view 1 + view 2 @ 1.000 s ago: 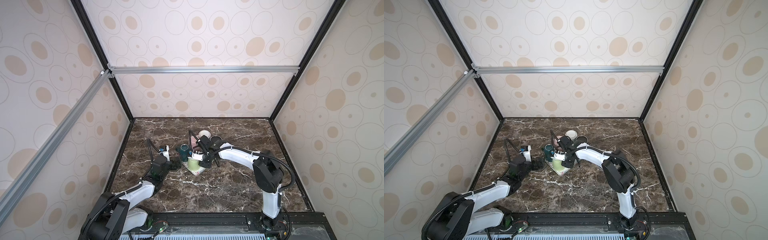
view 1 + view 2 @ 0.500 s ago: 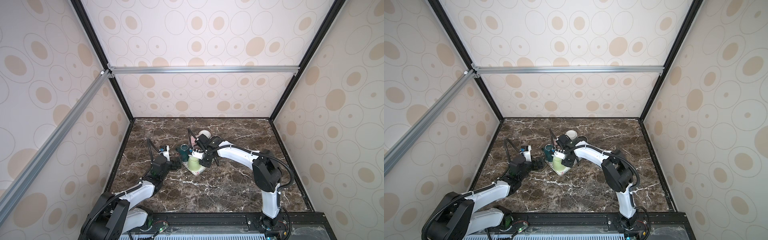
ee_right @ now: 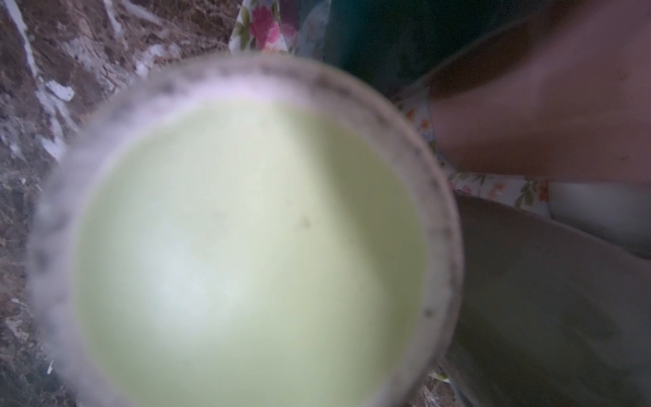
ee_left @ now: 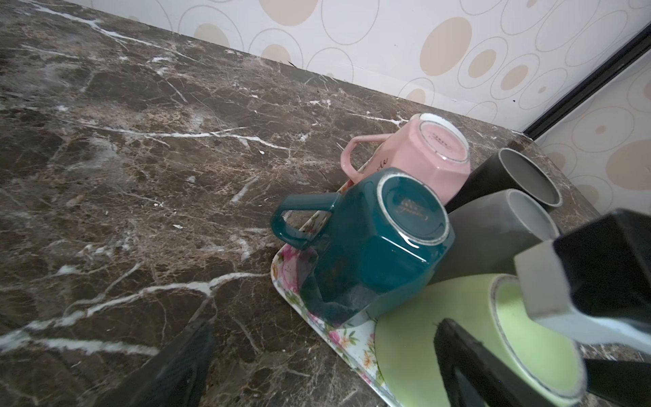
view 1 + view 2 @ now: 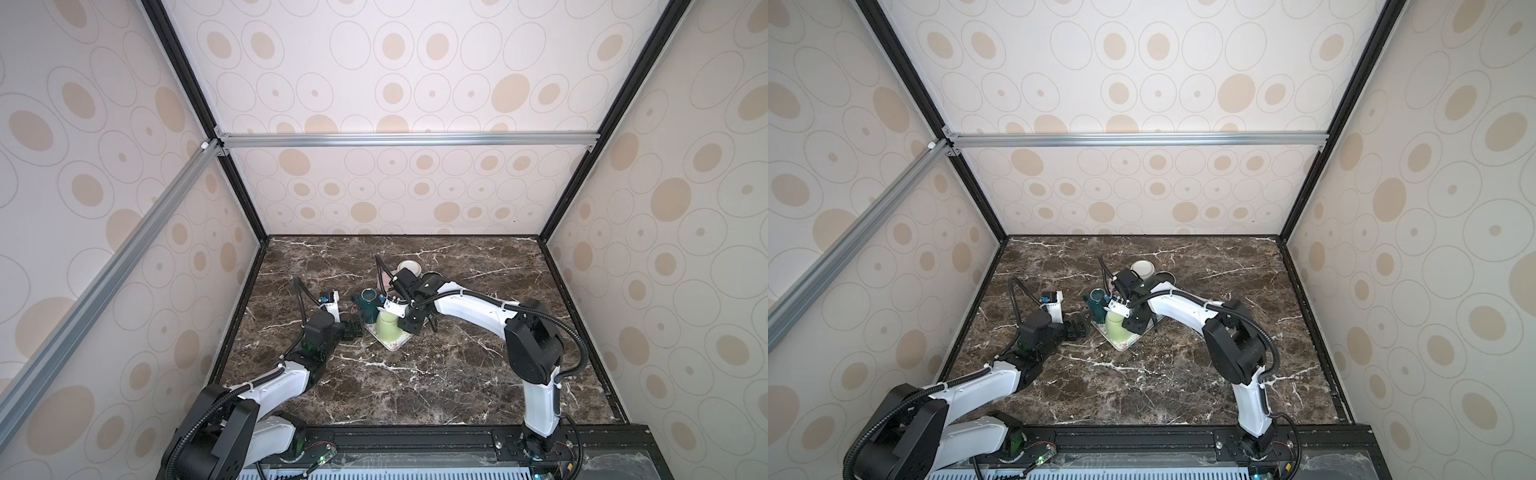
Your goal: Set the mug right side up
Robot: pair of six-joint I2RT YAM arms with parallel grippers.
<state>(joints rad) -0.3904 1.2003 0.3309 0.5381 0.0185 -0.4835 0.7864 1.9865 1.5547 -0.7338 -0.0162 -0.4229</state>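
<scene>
Close against the right pincer (image 5: 406, 327), on the side facing the other arm, the green mug (image 5: 387, 328) stands upside down on the floral tray (image 5: 395, 345), base up. That pincer comes down over the mug from above. Its wrist view is filled by the green mug (image 3: 246, 229), whose pale base is blurred, very near and ringed by an unglazed foot. None of its fingers show in that view, and in both top views its black body hides them. I cannot tell how far its jaws stand apart or whether they grip the mug.

Opposite it, across the mug, the left pincer (image 5: 1079, 330) sits low over the table (image 5: 1142, 386), just beside the edge of the floral tray. Its jaws are spread wide and hold nothing. In its wrist view the two dark fingers (image 4: 183, 370) frame the tray's corner, and one of them crosses in front of the green mug's wall.

Ahead of the left pincer, just beside the green mug, a teal mug (image 4: 370, 267) stands upside down on the tray with its handle toward the open table. Beyond it, as seen from the left pincer, a pink mug (image 4: 405, 162) is also base up. Two dark cups (image 4: 493, 225), one black and one grey, sit between the pink mug and the right pincer. Whether their pale round ends are mouths or bases I cannot tell.
</scene>
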